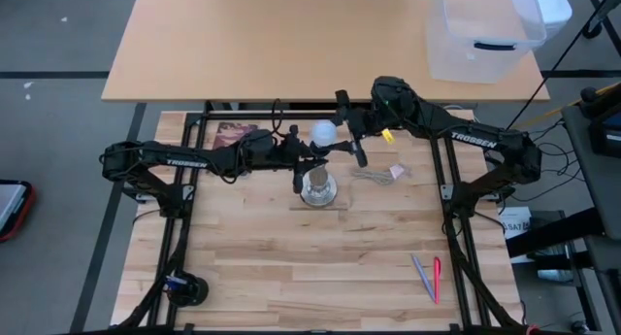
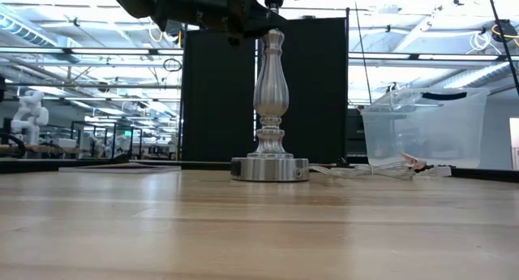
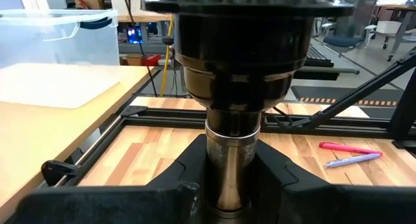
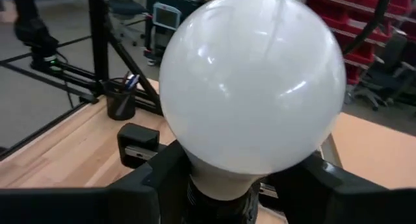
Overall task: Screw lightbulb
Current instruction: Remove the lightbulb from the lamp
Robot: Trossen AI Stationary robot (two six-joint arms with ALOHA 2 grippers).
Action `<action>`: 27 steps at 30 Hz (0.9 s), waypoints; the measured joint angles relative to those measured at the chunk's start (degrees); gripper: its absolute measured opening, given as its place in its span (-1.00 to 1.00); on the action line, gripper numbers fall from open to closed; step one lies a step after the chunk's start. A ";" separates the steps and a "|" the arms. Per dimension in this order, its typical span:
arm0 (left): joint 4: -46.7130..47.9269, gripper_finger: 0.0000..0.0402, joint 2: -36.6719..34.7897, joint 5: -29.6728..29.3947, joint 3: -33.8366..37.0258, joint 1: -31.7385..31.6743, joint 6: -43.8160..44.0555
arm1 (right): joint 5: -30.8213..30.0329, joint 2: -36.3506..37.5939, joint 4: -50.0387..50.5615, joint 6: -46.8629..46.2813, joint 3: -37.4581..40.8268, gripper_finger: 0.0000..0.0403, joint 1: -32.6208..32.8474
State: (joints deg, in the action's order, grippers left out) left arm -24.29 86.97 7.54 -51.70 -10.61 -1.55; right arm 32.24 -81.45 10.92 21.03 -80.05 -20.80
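Steadying the stand for the lightbulb

Left end effector is clamping the stand steady; right end effector is gripping the lightbulb nearby.

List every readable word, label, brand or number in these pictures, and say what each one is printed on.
"TROSSEN": on the left arm, in white letters, high view.
"TROSSEN": on the right arm, in white letters, high view.
White label by the table's right edge: print too small to read.
Nothing readable on the lightbulb, the lamp stand or the clear bin.
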 joint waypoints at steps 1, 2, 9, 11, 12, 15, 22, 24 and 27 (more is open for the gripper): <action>-0.02 -0.64 0.01 0.25 0.00 -0.01 -0.04 | 1.30 0.00 -0.02 0.77 0.00 -0.04 -0.42; 0.00 -0.64 0.01 0.96 0.00 -0.06 -0.13 | 2.72 0.00 -0.06 1.62 0.00 -0.03 -0.74; 0.33 -0.64 0.01 3.59 0.00 -0.61 -0.30 | 8.35 -0.06 -0.85 3.41 0.00 -0.07 -2.79; 0.37 -0.64 0.01 4.53 0.00 -0.63 -0.47 | 8.81 -0.13 -1.28 3.44 0.02 -0.10 -2.88; 0.35 -0.64 -0.01 4.85 0.02 -0.63 -0.49 | 8.85 -0.16 -1.30 3.41 0.02 -0.11 -2.86; 0.09 -0.64 0.01 5.08 0.09 -0.68 -0.26 | 8.91 -0.35 -1.69 2.15 0.02 -0.11 -2.84; -0.10 -0.64 -0.01 4.86 0.13 -0.61 0.10 | 8.10 -0.35 -3.06 -1.81 0.02 0.07 -1.17; -0.22 -0.64 0.01 4.73 0.15 -0.61 0.12 | 7.48 -0.33 -3.30 -2.86 -0.02 0.15 -0.52; -0.24 -0.64 0.01 4.42 0.15 -0.61 0.36 | 5.27 -0.33 -3.34 -3.94 -0.02 0.27 0.47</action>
State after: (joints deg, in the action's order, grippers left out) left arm -24.53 86.98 11.97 -51.55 -11.22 -1.19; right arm 37.50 -81.78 7.59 17.09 -80.07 -20.33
